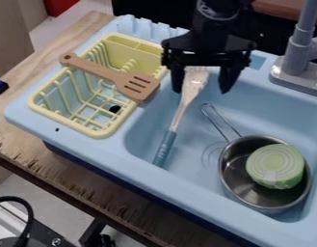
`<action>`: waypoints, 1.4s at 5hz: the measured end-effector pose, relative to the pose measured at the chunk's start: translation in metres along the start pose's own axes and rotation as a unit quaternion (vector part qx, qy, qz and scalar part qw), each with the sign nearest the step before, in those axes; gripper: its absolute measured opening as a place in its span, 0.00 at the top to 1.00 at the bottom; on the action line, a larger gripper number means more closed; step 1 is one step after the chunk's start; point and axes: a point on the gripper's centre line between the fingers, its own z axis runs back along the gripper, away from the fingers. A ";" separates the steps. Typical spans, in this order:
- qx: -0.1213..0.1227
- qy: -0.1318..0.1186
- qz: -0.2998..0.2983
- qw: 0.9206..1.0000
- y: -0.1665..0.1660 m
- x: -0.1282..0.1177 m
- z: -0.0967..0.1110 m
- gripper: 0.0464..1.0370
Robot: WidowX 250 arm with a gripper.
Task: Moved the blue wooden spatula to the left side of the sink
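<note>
The gripper [202, 89] hangs at the top centre, over the sink's back edge. Its two fingers are spread wide apart. Between them, closer to the left finger, shows the pale head of the spatula [182, 107], whose upper end is partly hidden by the gripper. The spatula slants down through the left part of the sink [142, 126], its blue handle towards the front left. I cannot tell whether the gripper touches it.
A yellow dish rack [104, 130] stands left of the basin, with a slotted wooden spatula [109, 73] across it. A metal pot [235, 170] holding a green round object [274, 165] sits in the basin's right part. The grey faucet [297, 57] rises at the back right.
</note>
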 end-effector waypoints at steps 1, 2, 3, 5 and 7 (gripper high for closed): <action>-0.010 -0.005 -0.004 1.000 -0.009 -0.007 0.007 0.04; -0.021 0.005 -0.019 1.000 -0.017 -0.017 0.008 0.04; -0.046 0.008 -0.065 0.997 -0.031 -0.025 0.009 0.04; -0.053 0.019 -0.111 0.992 -0.054 -0.038 0.005 0.04; -0.058 0.009 -0.114 0.992 -0.063 -0.043 0.009 0.04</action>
